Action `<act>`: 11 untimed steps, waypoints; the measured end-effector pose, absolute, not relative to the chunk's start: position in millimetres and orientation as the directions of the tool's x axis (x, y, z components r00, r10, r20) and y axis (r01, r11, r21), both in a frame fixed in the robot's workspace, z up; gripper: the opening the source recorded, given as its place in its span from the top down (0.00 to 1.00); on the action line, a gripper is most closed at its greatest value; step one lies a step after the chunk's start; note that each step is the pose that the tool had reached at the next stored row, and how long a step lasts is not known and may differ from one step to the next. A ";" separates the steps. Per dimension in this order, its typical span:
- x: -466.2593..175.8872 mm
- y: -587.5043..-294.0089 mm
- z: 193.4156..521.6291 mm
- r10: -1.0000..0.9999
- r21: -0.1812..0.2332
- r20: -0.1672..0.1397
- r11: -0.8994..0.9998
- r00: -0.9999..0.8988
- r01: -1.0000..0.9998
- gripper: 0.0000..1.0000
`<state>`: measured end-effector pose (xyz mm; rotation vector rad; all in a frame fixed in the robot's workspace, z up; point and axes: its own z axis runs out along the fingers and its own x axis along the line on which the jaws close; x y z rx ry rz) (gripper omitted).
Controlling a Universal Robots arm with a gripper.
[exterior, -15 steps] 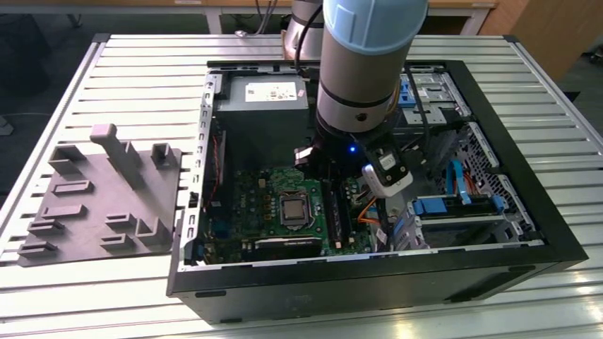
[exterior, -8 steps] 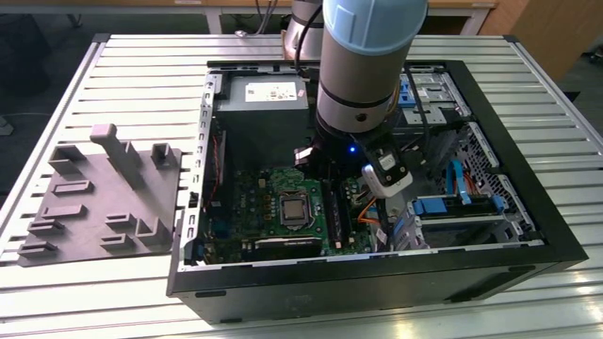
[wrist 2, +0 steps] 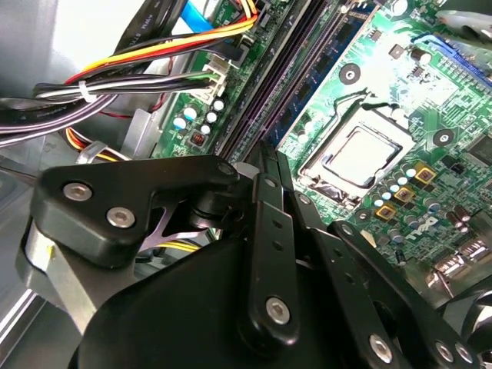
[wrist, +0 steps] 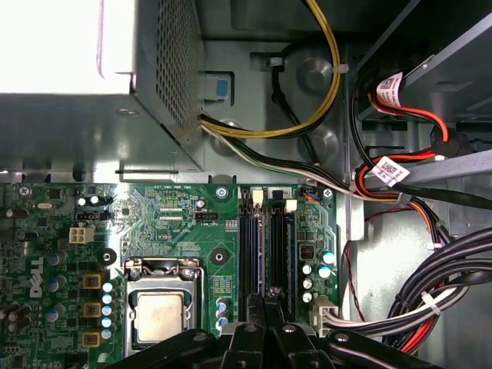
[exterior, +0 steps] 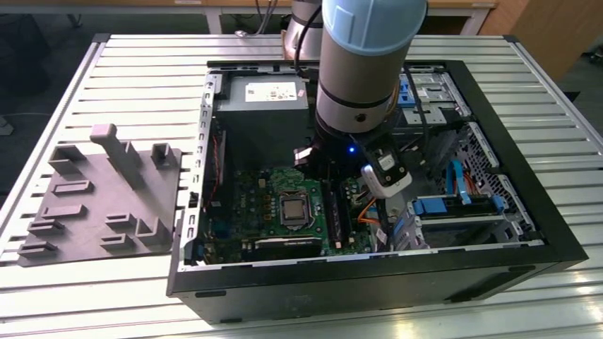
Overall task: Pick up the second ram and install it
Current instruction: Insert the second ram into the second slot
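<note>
The claw (wrist: 266,297), drawn together, stood over the slots (exterior: 337,206) at 3 o'clock of the processor (exterior: 295,210) in the exterior view; the second ram, probably light, stiff and fragile, needed an edge grip.

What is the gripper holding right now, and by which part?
It cannot be told. The gripper sits low over the black memory slots, and its own body hides anything that might be in its grasp.

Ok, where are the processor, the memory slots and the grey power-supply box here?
processor (wrist: 159,317), first wrist view, on its metal lid.
memory slots (wrist: 248,246), first wrist view, on the middle of one black slot.
grey power-supply box (exterior: 259,123), exterior view, on its top face.
</note>
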<state>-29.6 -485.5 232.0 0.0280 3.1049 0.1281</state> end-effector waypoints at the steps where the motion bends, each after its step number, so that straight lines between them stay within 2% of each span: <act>1: -29.6 -485.5 231.8 0.019 0.083 -0.033 0.996 -0.999 0.017 0.89; 11: -29.7 -485.6 231.2 0.019 0.082 -0.033 0.996 -0.999 0.017 0.89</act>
